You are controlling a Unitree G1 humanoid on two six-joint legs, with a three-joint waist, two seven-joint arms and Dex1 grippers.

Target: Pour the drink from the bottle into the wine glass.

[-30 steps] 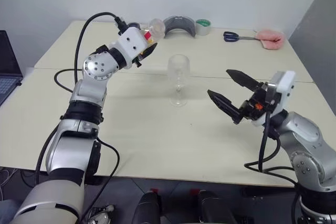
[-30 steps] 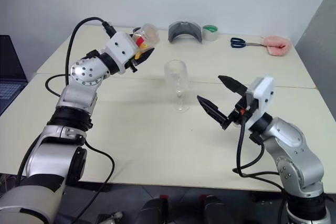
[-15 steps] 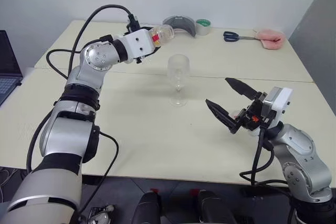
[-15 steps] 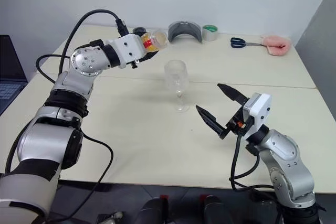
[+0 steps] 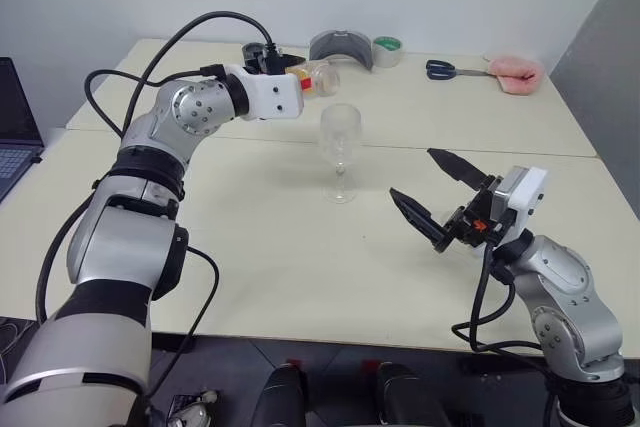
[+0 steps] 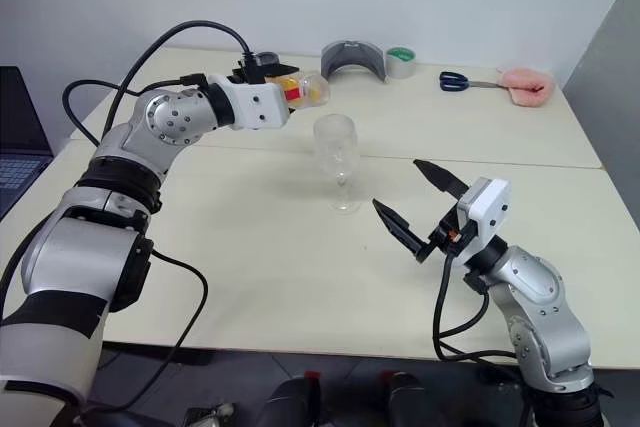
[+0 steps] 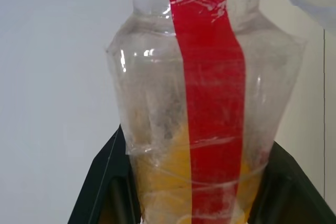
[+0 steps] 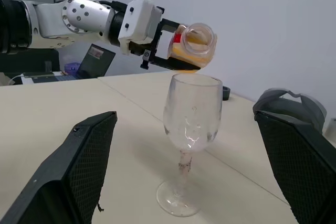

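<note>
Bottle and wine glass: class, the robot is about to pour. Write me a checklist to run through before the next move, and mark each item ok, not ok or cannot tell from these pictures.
1. Bottle gripped: ok. The left gripper is shut on it.
2. Cap off: ok. The right wrist view shows an open mouth.
3. Drink inside: ok. Orange liquid lies in the tipped bottle.
4. Wine glass upright: ok. It stands on its foot on the table, with no drink in the bowl.
5. Mouth over the rim: cannot tell. It hangs close above and beside the rim; the views do not settle the line-up.
6. Right gripper out of the way: ok. It is open, apart from the glass.
</note>
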